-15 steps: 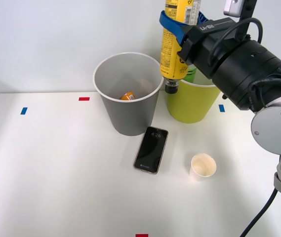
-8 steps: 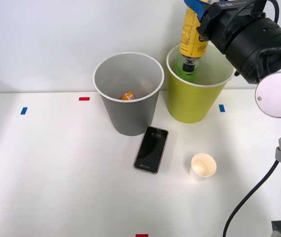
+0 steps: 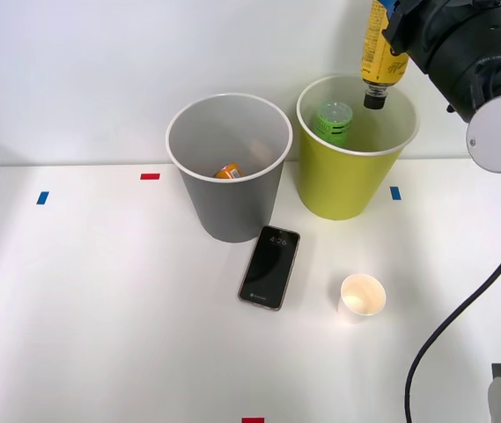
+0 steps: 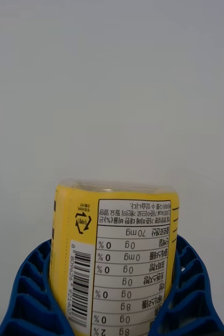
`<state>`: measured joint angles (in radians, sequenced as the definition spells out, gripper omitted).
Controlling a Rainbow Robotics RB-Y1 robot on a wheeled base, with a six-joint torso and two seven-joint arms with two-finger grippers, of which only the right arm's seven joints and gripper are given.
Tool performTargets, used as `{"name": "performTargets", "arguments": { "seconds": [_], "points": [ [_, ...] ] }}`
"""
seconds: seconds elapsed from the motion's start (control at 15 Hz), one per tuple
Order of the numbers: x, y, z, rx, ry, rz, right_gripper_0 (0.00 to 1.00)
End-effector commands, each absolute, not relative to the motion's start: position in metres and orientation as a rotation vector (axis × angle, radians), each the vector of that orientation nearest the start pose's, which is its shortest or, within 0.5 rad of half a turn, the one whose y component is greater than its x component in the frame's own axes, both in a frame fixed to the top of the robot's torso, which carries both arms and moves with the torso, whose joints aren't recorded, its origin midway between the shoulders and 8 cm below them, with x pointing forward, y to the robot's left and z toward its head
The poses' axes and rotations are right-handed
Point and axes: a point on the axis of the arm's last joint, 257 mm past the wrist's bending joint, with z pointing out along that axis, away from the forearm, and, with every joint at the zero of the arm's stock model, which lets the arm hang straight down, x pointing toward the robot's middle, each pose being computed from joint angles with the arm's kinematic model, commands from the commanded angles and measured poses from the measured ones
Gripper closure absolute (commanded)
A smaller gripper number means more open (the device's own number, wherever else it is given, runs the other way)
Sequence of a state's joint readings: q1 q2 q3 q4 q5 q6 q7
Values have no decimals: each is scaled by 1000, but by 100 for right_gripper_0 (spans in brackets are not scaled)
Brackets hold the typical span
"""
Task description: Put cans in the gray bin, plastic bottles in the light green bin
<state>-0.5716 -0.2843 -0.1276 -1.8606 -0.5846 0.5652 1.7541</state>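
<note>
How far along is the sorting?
Done: an orange can lies in the gray bin, and a green bottle sits in the light green bin. In hand: the right claw holds the yellow-label bottle cap-down over that bin's rim. Left: releasing it. A phone and paper cup sit on the table.

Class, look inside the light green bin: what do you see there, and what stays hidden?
Inside the light green bin a green bottle shows its upturned base and part of its side; the front wall hides its lower part and the bin's floor. The yellow bottle hangs cap-down above the opening, held by the right gripper.
</note>
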Motion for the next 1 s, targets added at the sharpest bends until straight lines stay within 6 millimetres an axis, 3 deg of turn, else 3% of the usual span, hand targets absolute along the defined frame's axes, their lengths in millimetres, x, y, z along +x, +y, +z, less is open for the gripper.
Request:
{"name": "performTargets", "arguments": {
  "seconds": [0.07, 0.27, 0.53, 0.6, 0.67, 0.73, 1.0],
  "points": [
    [622, -180, 119, -198, 1273, 252, 100],
    [635, -182, 115, -208, 1289, 216, 100],
    [636, -183, 115, -231, 1284, 177, 100],
    [635, -182, 116, -227, 1278, 182, 74],
    [635, -182, 117, -223, 1272, 183, 18],
    [635, -182, 118, -223, 1267, 182, 0],
    [634, -181, 121, -222, 1252, 180, 0]
  ]
}}
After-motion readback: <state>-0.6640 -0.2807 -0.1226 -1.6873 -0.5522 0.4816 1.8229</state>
